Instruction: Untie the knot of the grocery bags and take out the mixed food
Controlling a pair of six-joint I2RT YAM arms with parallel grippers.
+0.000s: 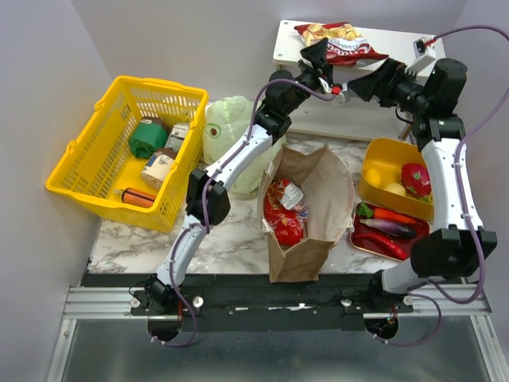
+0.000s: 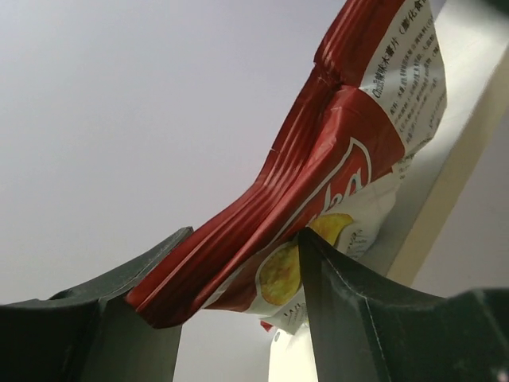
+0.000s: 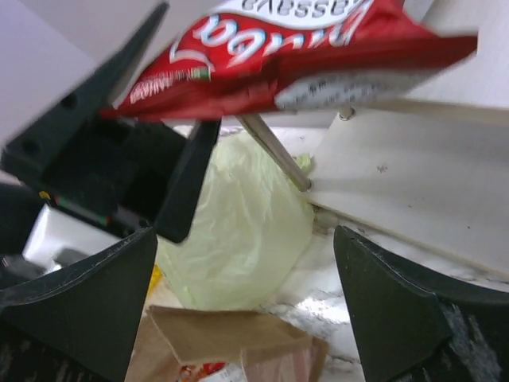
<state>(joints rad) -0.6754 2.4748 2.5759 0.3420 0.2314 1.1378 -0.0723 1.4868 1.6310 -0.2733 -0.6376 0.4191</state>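
White walls enclose a marble-patterned worktop. On the white shelf at the back lies a red snack packet, its end overhanging the front edge. The left pincer brackets that end, fingers apart, not clamped. The right pincer stands just beside, spread wide, holding nothing. The pale green plastic bag sits below the shelf. The brown paper bag stands open mid-worktop, red packets inside. The dragon fruit lies in a yellow tub on the right. A yellow mesh basket stands left.

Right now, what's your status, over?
Left gripper open around chip bag on shelf. Right gripper open, empty. Snack packets in paper bag. Nothing blocking.
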